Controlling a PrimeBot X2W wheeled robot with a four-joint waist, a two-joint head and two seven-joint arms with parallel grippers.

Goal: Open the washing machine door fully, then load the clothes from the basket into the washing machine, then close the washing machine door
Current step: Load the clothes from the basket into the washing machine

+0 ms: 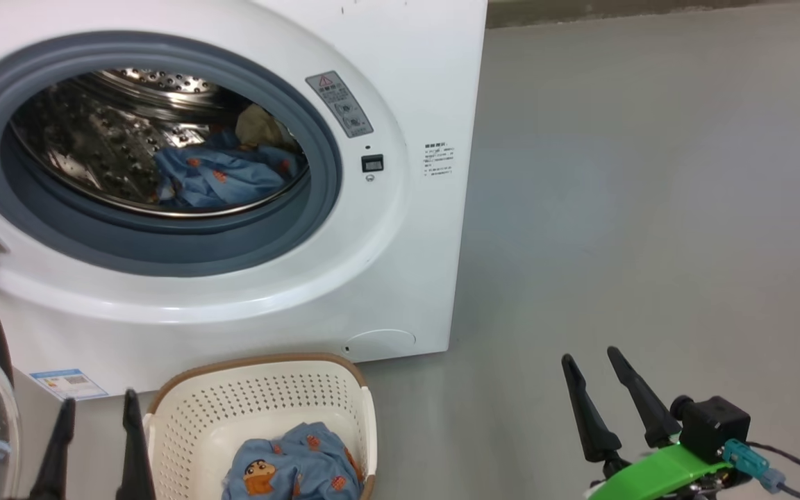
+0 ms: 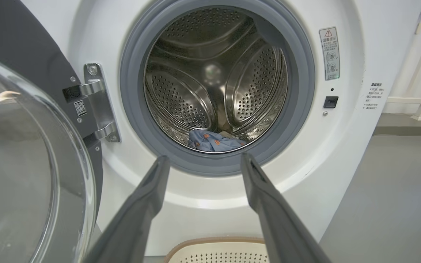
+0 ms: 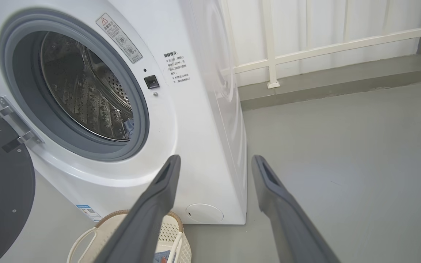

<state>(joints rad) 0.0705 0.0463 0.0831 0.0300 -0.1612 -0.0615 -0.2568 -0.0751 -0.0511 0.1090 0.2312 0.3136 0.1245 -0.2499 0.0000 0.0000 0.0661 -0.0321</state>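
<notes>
washing machine [image 1: 414, 62]: white shell, smooth, glossy
gasket [image 2: 132, 84]: grey rubber, matt
drum [image 2: 181, 98]: perforated steel, polished, mirror-shiny
washing machine door [image 2: 13, 164]: clear glass bowl, glossy, with reflections; inner ring dark grey, matt
hinge [image 2: 99, 102]: bare bright metal, smooth
basket [image 1: 268, 403]: cream plastic, perforated, satin; brown woven-look rim
clothes [image 1: 289, 465]: light blue cloth, soft, creased, matt
left claw fingers [image 2: 141, 208]: dark, plastic-looking, smooth, matt
warning sticker [image 1: 339, 104]: grey film, slight gloss
floor [image 1: 650, 208]: grey, smooth, dull sheen
</notes>
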